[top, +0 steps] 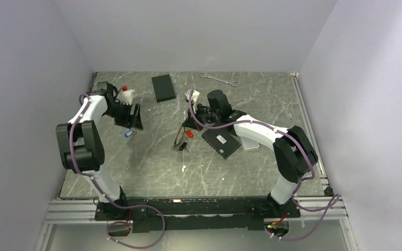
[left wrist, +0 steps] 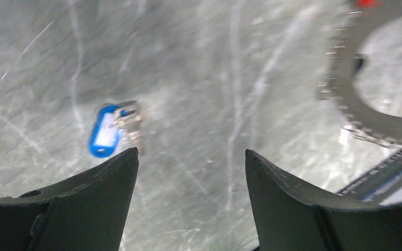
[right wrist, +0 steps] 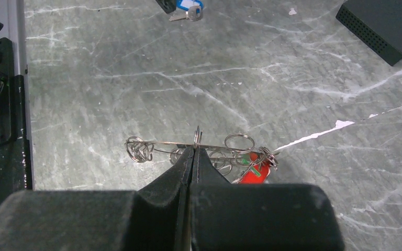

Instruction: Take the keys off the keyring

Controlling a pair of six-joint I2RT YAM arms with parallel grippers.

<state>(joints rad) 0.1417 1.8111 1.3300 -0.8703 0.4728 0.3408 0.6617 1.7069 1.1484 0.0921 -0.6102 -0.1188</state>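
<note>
The keyring [right wrist: 157, 142] is a thin grey wire loop hung with small rings, seen edge-on in the right wrist view. My right gripper [right wrist: 194, 150] is shut on its wire near the middle. A red-tagged key [right wrist: 251, 173] with a bit of green beside it hangs at the ring's right end. In the top view the keyring [top: 180, 142] lies mid-table with the red tag [top: 190, 134] and my right gripper [top: 186, 134] on it. A blue-tagged key [left wrist: 104, 132] lies loose on the table, just ahead-left of my open, empty left gripper [left wrist: 191, 157]. The blue key [top: 129, 134] is apart from the ring.
A flat black box [top: 163, 87] and a silver wrench [top: 219, 78] lie at the back. A white piece with a red top is part of the left arm's wrist. A black device [top: 221, 142] lies under the right arm. Walls close in on both sides.
</note>
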